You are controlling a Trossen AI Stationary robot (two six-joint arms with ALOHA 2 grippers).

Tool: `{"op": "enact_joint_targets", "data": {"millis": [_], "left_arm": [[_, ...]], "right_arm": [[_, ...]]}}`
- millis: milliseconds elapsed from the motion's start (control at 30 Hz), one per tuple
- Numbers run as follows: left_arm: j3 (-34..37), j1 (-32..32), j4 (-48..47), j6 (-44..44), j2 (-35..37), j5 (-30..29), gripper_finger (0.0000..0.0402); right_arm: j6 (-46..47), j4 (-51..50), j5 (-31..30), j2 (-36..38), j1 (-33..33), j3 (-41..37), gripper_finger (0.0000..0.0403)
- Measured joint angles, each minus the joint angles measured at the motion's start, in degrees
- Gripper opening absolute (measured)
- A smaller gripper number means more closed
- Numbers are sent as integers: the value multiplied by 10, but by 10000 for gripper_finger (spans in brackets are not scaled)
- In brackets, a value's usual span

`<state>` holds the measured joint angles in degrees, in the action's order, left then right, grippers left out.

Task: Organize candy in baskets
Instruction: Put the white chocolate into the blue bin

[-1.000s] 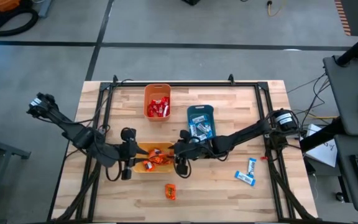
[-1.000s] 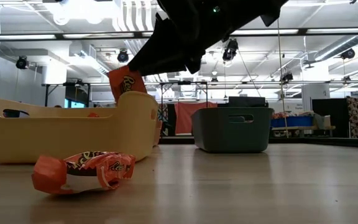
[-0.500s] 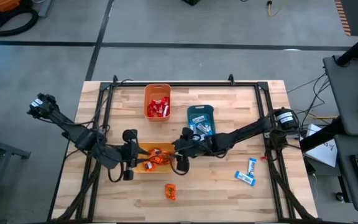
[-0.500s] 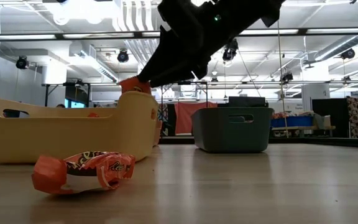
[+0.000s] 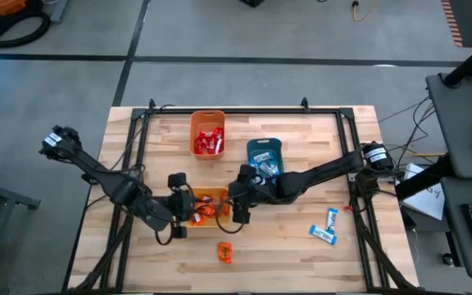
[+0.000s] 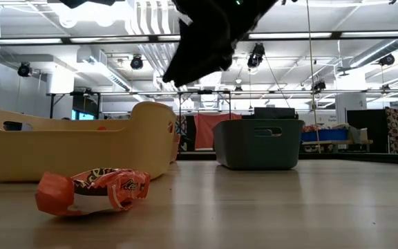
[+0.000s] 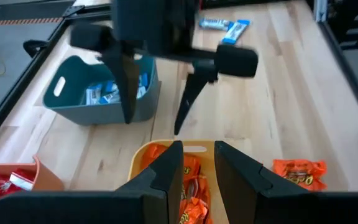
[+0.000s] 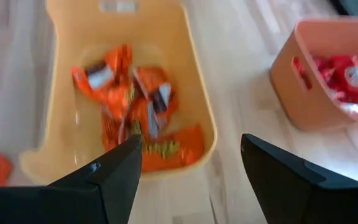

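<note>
The yellow basket holds several orange candies. Red candies lie in the orange basket, light blue ones in the teal basket. One orange candy lies flat on the table. Two blue candies lie to the right. My right gripper hangs wide open and empty above the yellow basket's right end. My left gripper is over its left end, narrowly open and empty.
A black frame runs round the wooden table. The two grippers face each other closely over the yellow basket. Bare wood lies along the near edge and between the loose orange candy and the blue candies.
The orange candy that hung from my right gripper went down behind the yellow basket's rim and is gone from the gripper. That gripper dipped toward the basket, then rose. My left gripper has stayed over the yellow basket.
</note>
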<state>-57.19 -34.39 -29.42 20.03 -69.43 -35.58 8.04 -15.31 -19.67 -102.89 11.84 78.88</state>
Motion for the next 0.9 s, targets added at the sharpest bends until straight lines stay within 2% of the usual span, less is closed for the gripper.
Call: {"op": "enact_joint_targets", "data": {"millis": [100,300,500,600,800,900], "left_arm": [[0,0,0,0,-17,0,76],[0,0,-2,0,-37,0,76],[0,0,-3,-1,-52,0,76],[0,0,-1,0,-57,0,76],[0,3,2,-3,-63,-27,76],[0,5,3,-5,-64,-29,76]], "right_arm": [[-5,18,1,0,0,6,262],[-11,-10,2,15,8,5,253],[48,-120,14,55,22,5,242],[91,-188,44,76,29,5,240],[174,-319,149,90,51,2,242],[231,-367,172,93,65,2,241]]}}
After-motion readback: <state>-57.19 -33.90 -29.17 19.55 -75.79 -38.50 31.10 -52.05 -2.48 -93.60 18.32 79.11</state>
